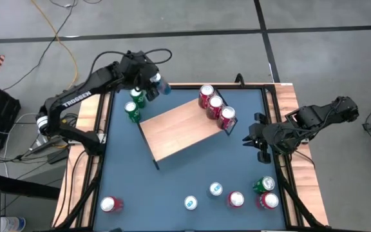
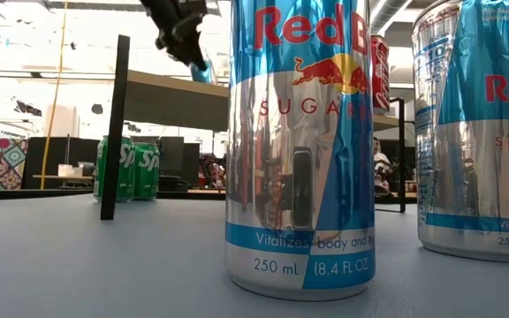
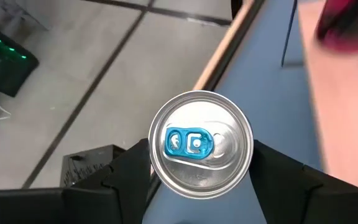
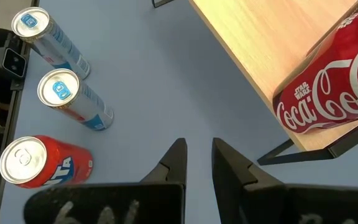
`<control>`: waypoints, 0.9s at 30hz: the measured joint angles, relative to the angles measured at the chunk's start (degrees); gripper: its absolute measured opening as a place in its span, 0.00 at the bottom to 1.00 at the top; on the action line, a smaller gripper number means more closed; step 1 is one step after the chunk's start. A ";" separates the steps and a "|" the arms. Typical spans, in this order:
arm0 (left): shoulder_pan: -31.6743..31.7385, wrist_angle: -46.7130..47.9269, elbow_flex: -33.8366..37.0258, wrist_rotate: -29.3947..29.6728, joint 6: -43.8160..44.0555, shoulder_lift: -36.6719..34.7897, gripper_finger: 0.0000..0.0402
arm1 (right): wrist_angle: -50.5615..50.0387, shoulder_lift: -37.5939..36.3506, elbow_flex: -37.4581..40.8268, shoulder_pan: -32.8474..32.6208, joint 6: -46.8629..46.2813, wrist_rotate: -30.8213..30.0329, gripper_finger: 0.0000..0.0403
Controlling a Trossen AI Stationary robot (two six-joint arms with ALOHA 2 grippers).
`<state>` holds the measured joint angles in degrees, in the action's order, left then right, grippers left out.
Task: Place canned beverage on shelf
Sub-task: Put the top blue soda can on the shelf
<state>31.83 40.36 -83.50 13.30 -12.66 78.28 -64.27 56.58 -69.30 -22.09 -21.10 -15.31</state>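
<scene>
A slim blue-and-silver can (image 3: 201,143) hangs in the air over the table's far left part, with my left gripper (image 1: 154,82) shut on it; the low view shows both up high (image 2: 193,49). The shelf (image 1: 179,129), a light wooden board on thin black legs, stands mid-table. Three red cans (image 1: 215,104) stand on the shelf's right end. My right gripper (image 1: 253,138) waits above the table by the shelf's right end. Its fingers (image 4: 178,155) stand a narrow gap apart with nothing between them. My left gripper pinches the can's side wall (image 3: 156,163) between its two fingers, one on each side of the can's upper body. The fingers lie across the can. It is lifted clear of the table and tilted, and its blue-tabbed top (image 3: 191,143) faces the wrist camera.
Two green cans (image 1: 134,106) stand on the table left of the shelf, below the held can. Several more cans stand along the near edge, among them a red one (image 1: 111,204) and a slim blue-and-silver one (image 1: 216,189). A Coca-Cola can (image 4: 328,93) sits at the shelf's edge.
</scene>
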 joint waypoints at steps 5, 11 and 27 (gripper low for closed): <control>-6.24 4.46 -6.06 3.59 7.39 0.00 0.54 | 0.00 0.00 0.00 0.00 0.13 0.00 0.14; -15.16 6.03 -9.88 11.35 13.66 0.55 0.55 | 0.00 0.00 0.00 0.00 0.15 -0.23 0.14; -23.04 22.61 -28.87 14.07 20.49 17.31 0.55 | 0.00 -0.02 -0.02 0.11 0.13 -0.46 0.14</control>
<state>8.79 62.98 -112.37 27.36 7.84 95.59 -64.27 56.55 -69.32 -21.98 -20.97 -15.77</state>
